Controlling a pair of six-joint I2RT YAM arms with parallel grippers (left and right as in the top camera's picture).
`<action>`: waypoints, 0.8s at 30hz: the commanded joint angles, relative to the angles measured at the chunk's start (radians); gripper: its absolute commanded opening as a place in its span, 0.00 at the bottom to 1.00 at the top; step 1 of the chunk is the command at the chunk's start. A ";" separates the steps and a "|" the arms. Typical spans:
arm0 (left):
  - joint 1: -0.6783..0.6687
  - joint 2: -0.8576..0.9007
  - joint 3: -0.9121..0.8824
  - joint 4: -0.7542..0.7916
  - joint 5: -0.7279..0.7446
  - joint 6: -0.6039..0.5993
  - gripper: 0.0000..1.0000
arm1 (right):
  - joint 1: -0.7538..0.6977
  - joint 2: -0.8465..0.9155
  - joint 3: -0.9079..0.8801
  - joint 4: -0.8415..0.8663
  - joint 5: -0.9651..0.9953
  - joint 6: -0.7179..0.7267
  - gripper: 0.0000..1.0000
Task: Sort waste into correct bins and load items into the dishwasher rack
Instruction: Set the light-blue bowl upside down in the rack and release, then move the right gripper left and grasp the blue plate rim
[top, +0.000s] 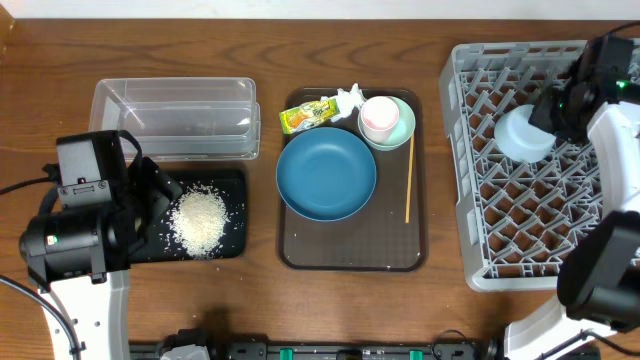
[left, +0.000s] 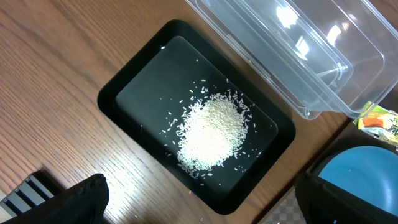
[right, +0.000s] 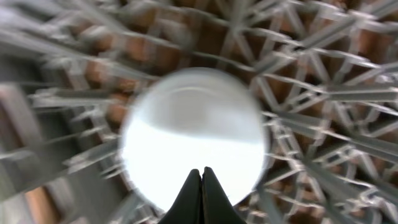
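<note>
White rice (top: 200, 220) lies heaped in the black tray (top: 232, 185), with the clear tub (top: 175, 118) behind it. My left gripper (top: 155, 190) is open and empty above the tray's left edge. In the left wrist view its fingers (left: 199, 202) show in the bottom corners, with the tray (left: 134, 93) and the rice (left: 211, 134) ahead of them. The dark blue plate (top: 326, 173), the mint bowl (top: 402, 128) holding the pink cup (top: 379, 116), the wrapper (top: 308, 115), the tissue (top: 350, 96) and the chopstick (top: 409, 180) sit on the brown tray. The light blue bowl (top: 520, 138) lies in the rack (top: 520, 230). My right gripper (top: 553, 112) is shut just above the bowl (right: 193, 124).
The brown serving tray (top: 300, 250) lies between the black tray and the rack. The clear tub (left: 298, 56) holds nothing. The plate's edge (left: 360, 174) and the wrapper (left: 379, 121) show at the right of the left wrist view. The rack's pegs (right: 323, 81) surround the bowl.
</note>
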 joint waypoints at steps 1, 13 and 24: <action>0.003 -0.001 0.012 -0.003 -0.009 -0.005 0.97 | 0.031 -0.119 0.043 -0.010 -0.303 -0.078 0.02; 0.003 -0.001 0.012 -0.003 -0.009 -0.005 0.97 | 0.398 -0.227 0.029 -0.086 -0.618 -0.203 0.99; 0.003 -0.001 0.012 -0.003 -0.009 -0.005 0.97 | 0.890 -0.109 -0.073 0.094 -0.296 -0.203 0.88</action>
